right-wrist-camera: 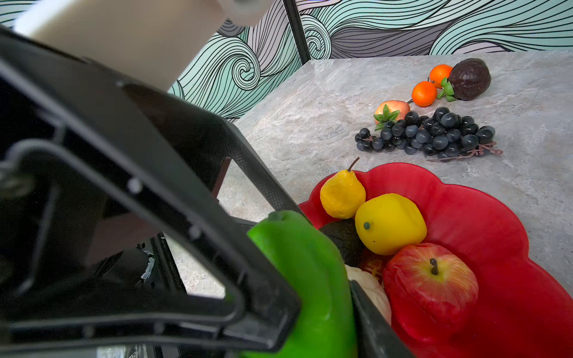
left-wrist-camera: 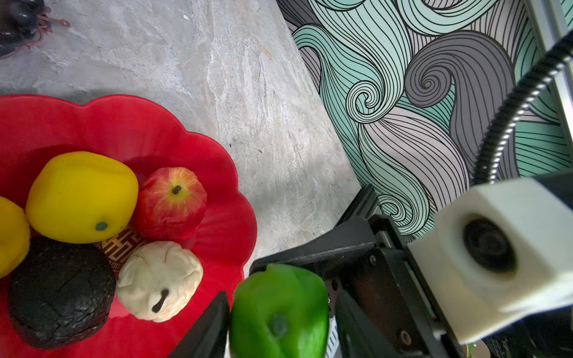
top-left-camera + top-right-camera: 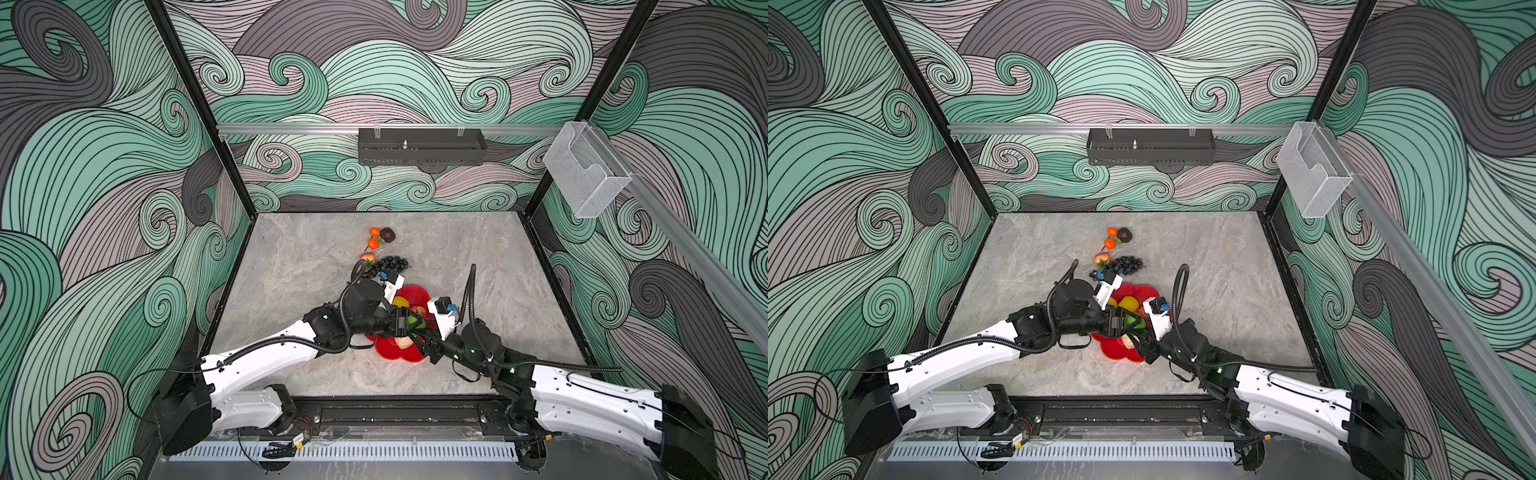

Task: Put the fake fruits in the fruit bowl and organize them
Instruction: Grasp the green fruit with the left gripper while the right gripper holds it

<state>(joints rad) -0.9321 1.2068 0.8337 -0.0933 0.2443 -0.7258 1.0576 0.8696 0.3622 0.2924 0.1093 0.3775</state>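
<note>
Bell pepper [image 2: 279, 310], glossy green, hangs between both grippers just beside the rim of the fruit bowl [image 2: 186, 148]. The right gripper [image 3: 422, 334] is clamped on it. One of its fingers [image 1: 372, 322] presses the pepper's side in the right wrist view, but its partner is hidden behind the left gripper's big black frame, which fills much of that picture. The left gripper [image 3: 411, 325] brackets the same pepper. One finger [image 2: 210, 328] touches it and a thin gap seems to show on the far side, so whether it truly grips cannot be told. Both wrist views cut off the pepper's lower end. Inside the bowl lie a yellow lemon [image 2: 80, 198], a red apple [image 2: 170, 201], a cream pear [image 2: 158, 279], a dark avocado [image 2: 59, 294] and a yellow pear [image 1: 342, 193], the last mostly cropped in the left wrist view. In both top views the two arms cover most of the bowl, leaving only a few red petals and scraps of fruit visible. Farther out on the table [image 2: 248, 93] rest a black grape bunch [image 1: 434, 136], a peach-coloured fruit [image 1: 392, 108] half hidden behind it, two tangerines [image 1: 424, 93] and a dark wrinkled fruit [image 1: 469, 79].
</note>
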